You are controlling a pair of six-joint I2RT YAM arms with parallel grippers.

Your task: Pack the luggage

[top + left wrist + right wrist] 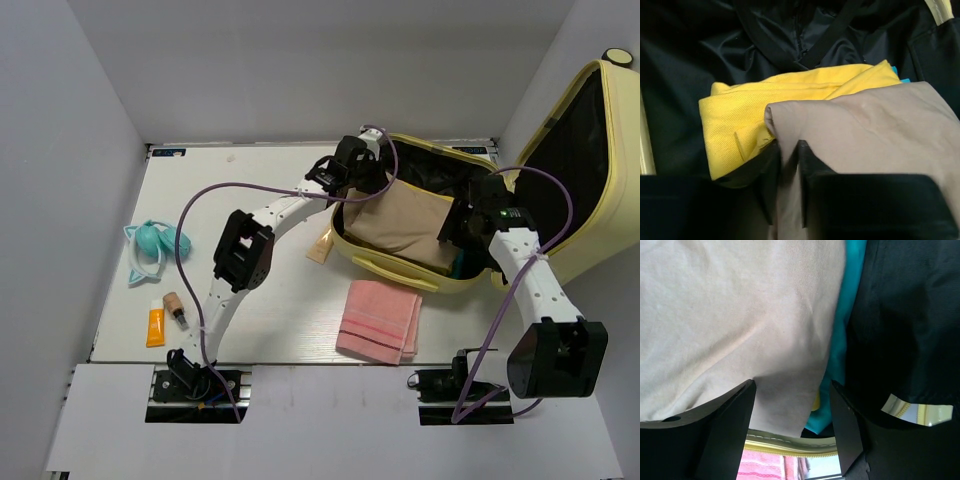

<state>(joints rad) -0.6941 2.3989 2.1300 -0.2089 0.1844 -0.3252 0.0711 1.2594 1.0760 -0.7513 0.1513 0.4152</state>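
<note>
left fingers (811, 164) pinch a fold of the tan cloth (875, 130); right fingers (725, 440) stand wide astride its edge.

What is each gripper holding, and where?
Left gripper pinches the tan cloth by an edge fold; right gripper straddles its other edge, jaws apart, not clamped.

Clothes (400, 225) inside luggage (395, 268), towel (378, 320) before it
</note>
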